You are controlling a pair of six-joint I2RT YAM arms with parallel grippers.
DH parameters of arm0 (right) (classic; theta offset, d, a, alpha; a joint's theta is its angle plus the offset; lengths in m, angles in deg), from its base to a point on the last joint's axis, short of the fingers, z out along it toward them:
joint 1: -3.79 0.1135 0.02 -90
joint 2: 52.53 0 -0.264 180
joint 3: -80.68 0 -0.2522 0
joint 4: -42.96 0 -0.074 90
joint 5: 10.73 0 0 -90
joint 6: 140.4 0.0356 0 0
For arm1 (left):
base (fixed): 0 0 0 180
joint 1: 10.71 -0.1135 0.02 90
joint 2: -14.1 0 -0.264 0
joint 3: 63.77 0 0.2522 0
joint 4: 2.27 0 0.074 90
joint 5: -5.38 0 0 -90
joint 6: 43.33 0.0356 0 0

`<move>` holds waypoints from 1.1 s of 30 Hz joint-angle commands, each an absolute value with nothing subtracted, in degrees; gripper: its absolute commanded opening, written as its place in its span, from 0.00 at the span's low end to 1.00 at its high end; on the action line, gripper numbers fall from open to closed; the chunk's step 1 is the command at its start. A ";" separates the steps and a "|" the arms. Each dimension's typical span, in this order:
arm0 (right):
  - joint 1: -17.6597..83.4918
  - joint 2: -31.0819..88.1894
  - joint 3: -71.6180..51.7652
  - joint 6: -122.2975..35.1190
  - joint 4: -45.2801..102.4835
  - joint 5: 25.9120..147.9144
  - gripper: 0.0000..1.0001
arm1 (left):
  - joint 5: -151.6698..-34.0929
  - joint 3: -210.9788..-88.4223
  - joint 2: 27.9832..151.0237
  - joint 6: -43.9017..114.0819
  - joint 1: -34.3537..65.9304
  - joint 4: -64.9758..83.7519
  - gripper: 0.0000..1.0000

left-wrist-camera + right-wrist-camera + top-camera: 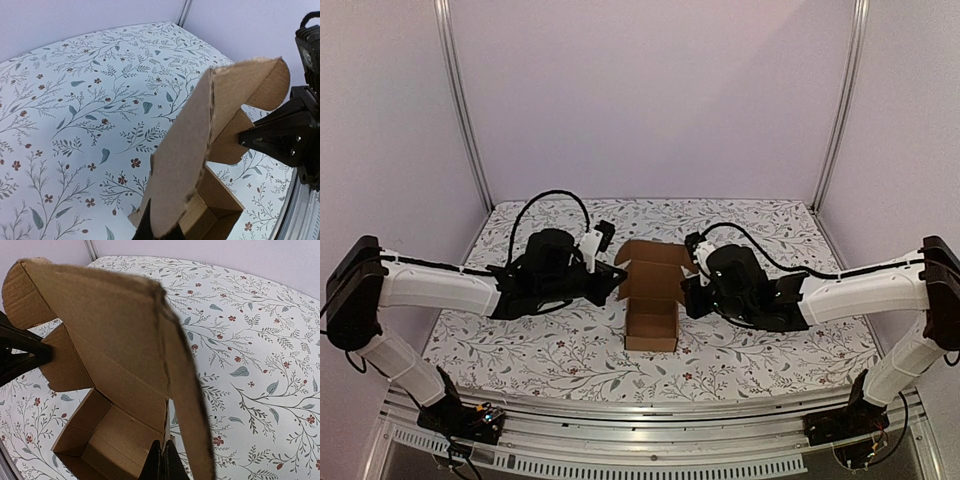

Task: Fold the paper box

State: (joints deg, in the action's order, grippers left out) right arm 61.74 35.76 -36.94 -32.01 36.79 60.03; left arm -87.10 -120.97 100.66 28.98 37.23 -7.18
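Note:
The paper box [653, 300] is a brown cardboard carton standing open in the middle of the table, its lid panel and side flaps raised at the back. My left gripper [617, 280] is at the box's left side, shut on a flap. In the left wrist view that flap [190, 150] runs down between the dark fingertips of the left gripper [160, 234]. My right gripper [690, 290] is at the box's right side. In the right wrist view the right gripper [163, 462] is shut on the right side flap of the raised lid.
A floral cloth [520, 345] covers the table. Pale walls and two aluminium posts [463, 100] close in the back and sides. A metal rail [650, 410] runs along the near edge by both arm bases.

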 commanded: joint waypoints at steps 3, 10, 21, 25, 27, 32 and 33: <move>64.48 37.62 -33.79 -28.55 42.80 51.64 0.00 | -84.82 -124.23 103.30 27.22 38.28 -8.35 0.00; 66.05 40.15 -30.49 -28.36 41.26 42.27 0.00 | -77.66 -126.13 106.06 28.36 40.97 -7.49 0.00; 67.94 45.07 -27.40 -24.41 40.71 35.66 0.00 | -69.20 -127.17 108.99 23.87 43.65 -7.58 0.00; 68.39 45.78 -27.20 -23.49 40.17 34.54 0.00 | -67.46 -128.76 110.42 22.01 45.00 -5.95 0.00; 68.60 46.15 -27.08 -22.98 39.74 33.87 0.00 | -67.28 -129.39 111.00 21.40 45.50 -5.23 0.00; 68.60 46.53 -26.95 -21.02 38.89 32.73 0.00 | -67.04 -130.00 111.91 20.10 46.65 -4.84 0.00; 68.68 46.66 -26.94 -20.41 38.81 32.59 0.00 | -66.82 -130.00 112.14 19.86 46.85 -4.82 0.00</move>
